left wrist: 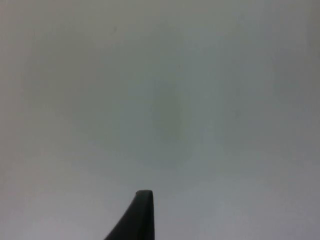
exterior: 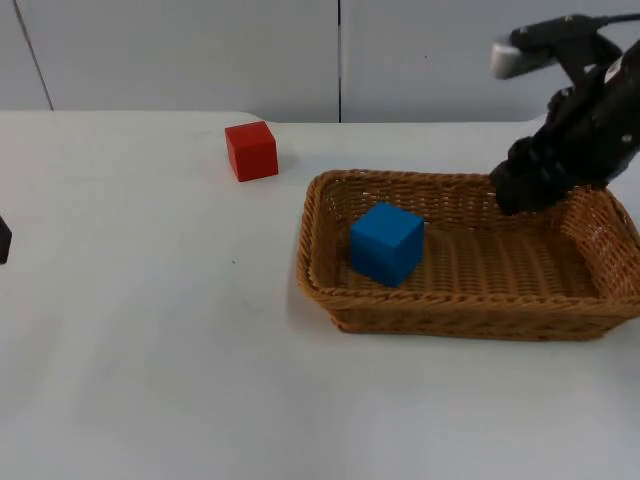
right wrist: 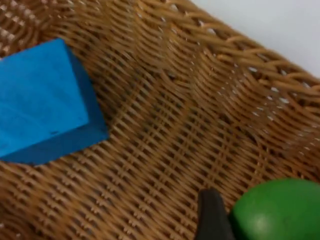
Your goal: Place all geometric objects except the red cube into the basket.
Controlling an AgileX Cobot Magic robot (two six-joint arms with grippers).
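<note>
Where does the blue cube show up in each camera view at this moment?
Top view: the blue cube sits in the left end of the basket.
Left wrist view: not in it; bare table.
Right wrist view: the cube lies on the basket's woven floor, apart from a green ball beside the fingertip.
Shared landmark: the basket.

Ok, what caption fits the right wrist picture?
Right pincer brings a green ball over the basket beside the blue cube.
</note>
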